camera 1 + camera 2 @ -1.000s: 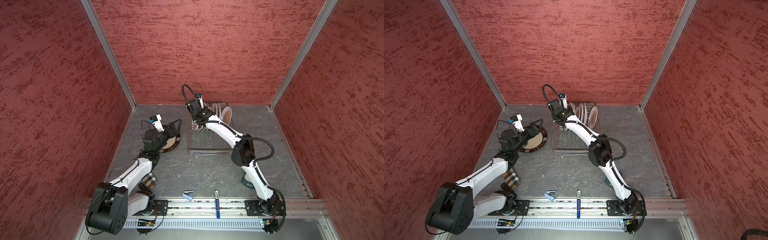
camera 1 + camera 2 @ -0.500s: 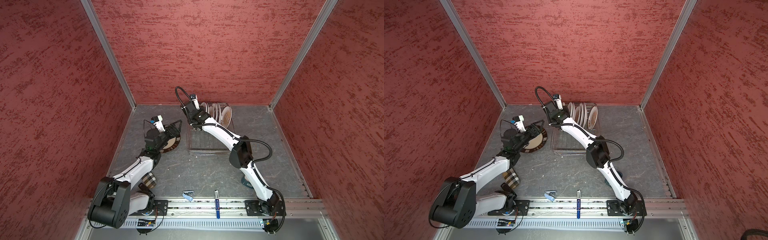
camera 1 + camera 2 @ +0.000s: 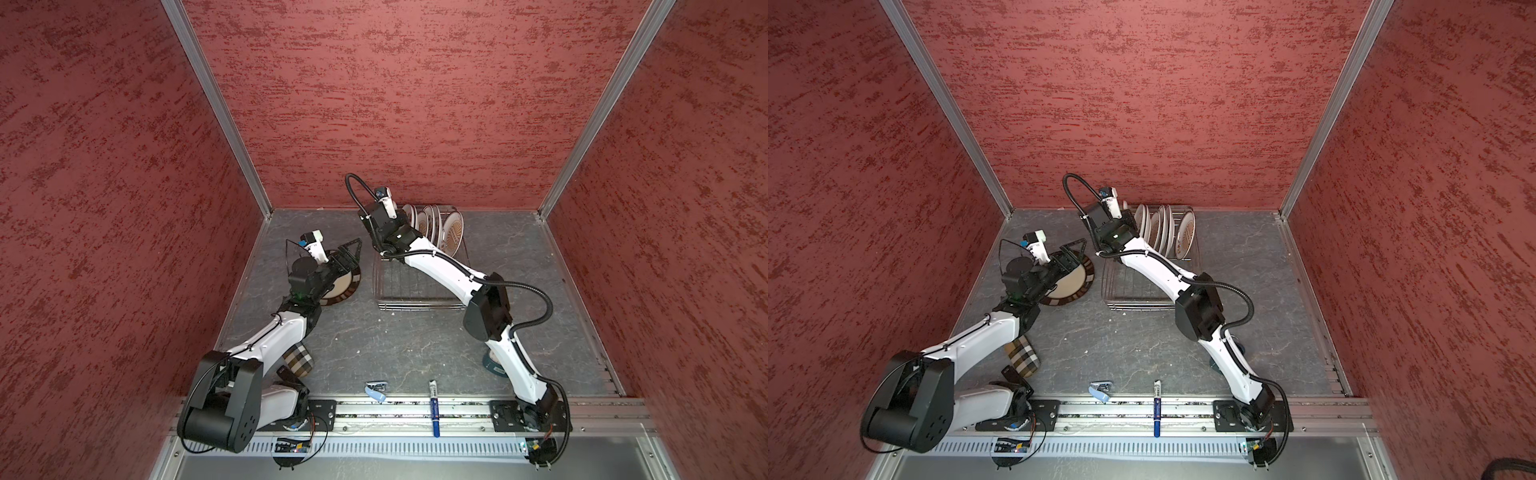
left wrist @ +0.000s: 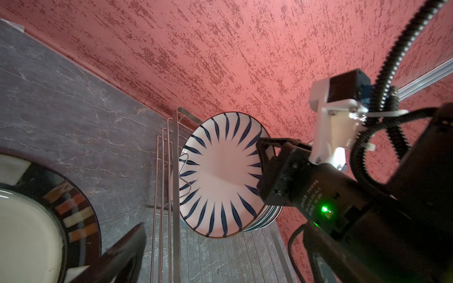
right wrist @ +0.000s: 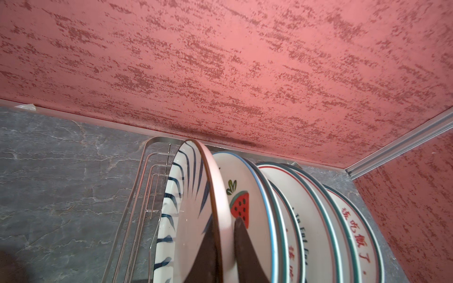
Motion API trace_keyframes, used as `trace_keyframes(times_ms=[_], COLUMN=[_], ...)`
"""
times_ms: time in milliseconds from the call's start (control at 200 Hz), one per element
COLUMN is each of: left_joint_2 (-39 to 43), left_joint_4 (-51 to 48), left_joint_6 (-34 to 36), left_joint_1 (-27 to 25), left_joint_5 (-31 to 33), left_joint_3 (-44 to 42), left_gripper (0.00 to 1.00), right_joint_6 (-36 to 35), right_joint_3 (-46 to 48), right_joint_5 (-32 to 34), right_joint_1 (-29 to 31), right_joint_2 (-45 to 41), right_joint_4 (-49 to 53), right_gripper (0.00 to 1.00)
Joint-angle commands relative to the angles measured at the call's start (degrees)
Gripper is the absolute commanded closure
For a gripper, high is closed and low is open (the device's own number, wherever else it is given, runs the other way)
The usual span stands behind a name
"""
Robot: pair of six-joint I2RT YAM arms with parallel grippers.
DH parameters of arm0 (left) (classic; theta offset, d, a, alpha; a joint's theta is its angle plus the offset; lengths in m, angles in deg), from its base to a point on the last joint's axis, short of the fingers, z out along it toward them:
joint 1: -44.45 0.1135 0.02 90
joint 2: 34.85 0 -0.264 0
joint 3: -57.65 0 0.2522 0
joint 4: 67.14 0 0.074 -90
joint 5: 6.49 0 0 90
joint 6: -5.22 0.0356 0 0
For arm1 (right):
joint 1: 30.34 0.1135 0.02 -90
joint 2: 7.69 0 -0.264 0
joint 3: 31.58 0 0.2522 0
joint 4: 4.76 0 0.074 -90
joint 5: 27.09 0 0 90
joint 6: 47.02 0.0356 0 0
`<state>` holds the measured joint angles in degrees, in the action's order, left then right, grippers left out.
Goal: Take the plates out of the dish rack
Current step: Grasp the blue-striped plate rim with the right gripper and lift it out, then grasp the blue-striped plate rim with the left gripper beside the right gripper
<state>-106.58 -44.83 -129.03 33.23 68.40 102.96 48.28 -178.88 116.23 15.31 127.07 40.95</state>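
Observation:
The dish rack (image 3: 419, 291) (image 3: 1133, 291) stands at the back, with several plates (image 3: 451, 232) (image 3: 1185, 230) upright at its far end. The nearest of them is a white plate with blue dashes (image 4: 220, 178) (image 5: 191, 220). My right gripper (image 5: 224, 235) (image 4: 267, 152) is shut on its upper rim, one finger on each face. Behind it stand a watermelon plate (image 5: 245, 196) and plates with red characters (image 5: 353, 232). My left gripper (image 3: 345, 259) (image 3: 1073, 253) hangs open and empty over a dark-rimmed plate (image 3: 343, 289) (image 4: 29, 232) lying flat on the table left of the rack.
A plaid pouch (image 3: 299, 359) lies by the left arm. A light-blue clip (image 3: 376, 388) and a blue marker (image 3: 433, 405) lie at the front edge. A teal round object (image 3: 494, 365) sits partly under the right arm. Red walls close in on three sides.
My right wrist has risen a little over the rack with its jaws on the blue-dash plate's rim. The left arm has barely moved.

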Motion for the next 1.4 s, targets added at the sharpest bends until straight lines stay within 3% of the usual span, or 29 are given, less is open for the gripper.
trace_keyframes(times_ms=[0,431,671,762,857,1042,1162,1298,1398], left_joint_2=[1.01,2.21,1.12,0.88,0.72,0.41,-0.19,1.17,0.94], left_joint_4=[2.06,3.40,8.23,10.35,9.96,8.03,8.50,1.85,0.68], left_joint_6=[-0.74,-1.98,-3.93,-4.69,-3.61,-2.25,0.40,2.17,1.21], left_joint_1=[0.75,1.53,6.52,7.60,6.49,3.66,-2.50,-6.25,-7.12], left_joint_5=[-0.16,-1.73,-14.11,-15.94,-17.31,-20.67,-23.47,-17.86,-14.98], left_joint_3=[-0.79,-1.78,-1.52,-2.11,-1.42,0.72,2.51,3.44,3.46], left_gripper=[0.01,0.01,0.01,0.01,0.01,0.01,0.01,0.01,0.01], right_joint_6=[-0.21,2.37,7.45,10.40,15.12,31.16,37.62,47.51,48.22], right_joint_3=[1.87,22.90,42.76,50.30,57.63,73.31,79.29,85.46,87.22], right_joint_5=[2.57,-5.06,-19.58,-26.18,-34.71,-55.99,-65.06,-75.21,-77.28], right_joint_1=[0.42,1.02,-0.57,-2.39,-5.68,-18.15,-23.13,-29.09,-30.05], right_joint_2=[-8.73,-24.66,-39.81,-45.40,-50.99,-60.77,-62.50,-62.52,-62.34], right_joint_4=[-8.51,-19.35,-31.52,-36.34,-41.00,-53.02,-59.56,-69.85,-71.36], right_gripper=[0.88,0.88,0.87,0.87,0.87,0.88,0.88,0.89,0.89])
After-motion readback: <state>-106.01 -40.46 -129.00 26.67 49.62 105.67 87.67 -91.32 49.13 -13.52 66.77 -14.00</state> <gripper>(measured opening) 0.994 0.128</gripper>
